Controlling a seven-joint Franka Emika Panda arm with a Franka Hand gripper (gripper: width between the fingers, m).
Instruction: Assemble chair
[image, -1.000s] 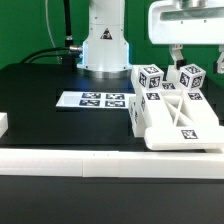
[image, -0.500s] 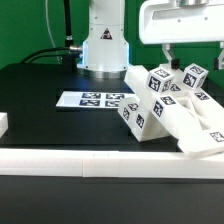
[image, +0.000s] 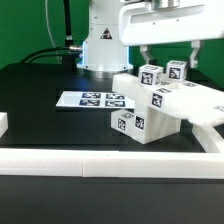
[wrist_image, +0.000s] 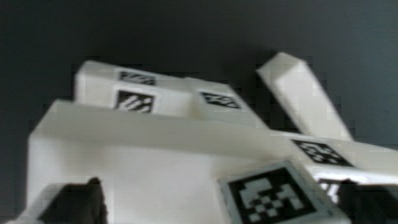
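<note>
The chair (image: 165, 108) is a blocky white body of joined panels and bars with black-and-white tags, lying tilted on the black table at the exterior view's right. My gripper (image: 170, 58) hangs just above its two tagged upper blocks, jaws spread wide. In the wrist view the gripper (wrist_image: 222, 205) straddles the chair (wrist_image: 178, 140), with a dark finger on each side of the white body and a tag between them. Both fingers stand close to the chair's sides, and the jaws are open rather than clamped. The chair's far right end runs out of the exterior view.
The marker board (image: 95, 100) lies flat on the table, left of the chair. A long white border rail (image: 90, 160) runs along the front edge. The arm's white base (image: 100, 40) stands behind. A small white block (image: 3, 124) sits at the left edge.
The gripper has travelled toward the exterior view's left. The chair has shifted left with it, turning on the table. The jaws stayed wide.
</note>
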